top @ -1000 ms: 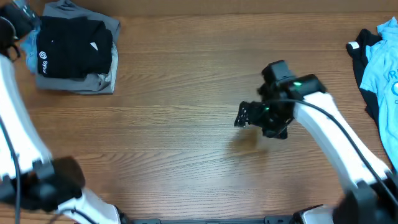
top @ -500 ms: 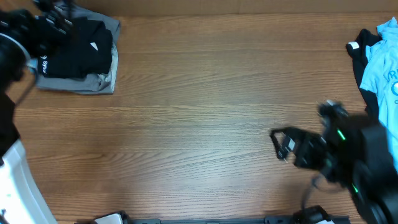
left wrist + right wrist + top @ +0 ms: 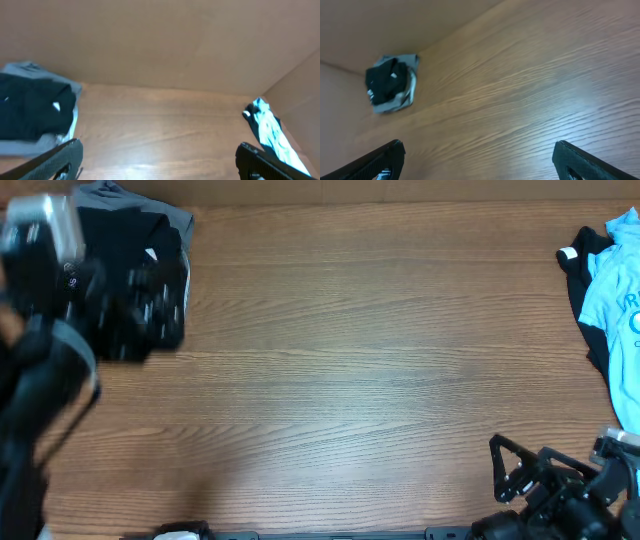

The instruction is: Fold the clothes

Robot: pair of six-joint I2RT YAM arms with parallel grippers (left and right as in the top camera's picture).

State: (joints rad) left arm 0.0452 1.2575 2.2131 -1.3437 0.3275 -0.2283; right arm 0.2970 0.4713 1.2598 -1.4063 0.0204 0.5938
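Overhead view, clock directions.

1. Table (image 3: 350, 360): bare wood from centre out to 12, 3 and 6 o'clock. This is the widest open room. A brown wall (image 3: 150, 40) closes the 12 o'clock edge.
2. Black T-shirt (image 3: 385, 82): folded, at 10 o'clock, close to the far edge and the left edge. A small white mark shows on top. It lies on a grey garment (image 3: 30, 70), whose border shows along the far and right sides. From overhead the near half of the pile is hidden by the blurred left arm.
3. Blue shirt (image 3: 615, 280): unfolded heap at 2 to 3 o'clock, running off the right edge. Dark fabric shows along its left side. It is well apart from the pile.
4. Left gripper (image 3: 160, 150): above the 10 o'clock pile, blurred from overhead. Its own camera shows the fingers spread wide with nothing between them. Clear of the cloth.
5. Right gripper (image 3: 520, 472): at 5 o'clock by the near edge, pointing toward 9 o'clock. Fingers spread wide and empty, with only bare wood ahead.
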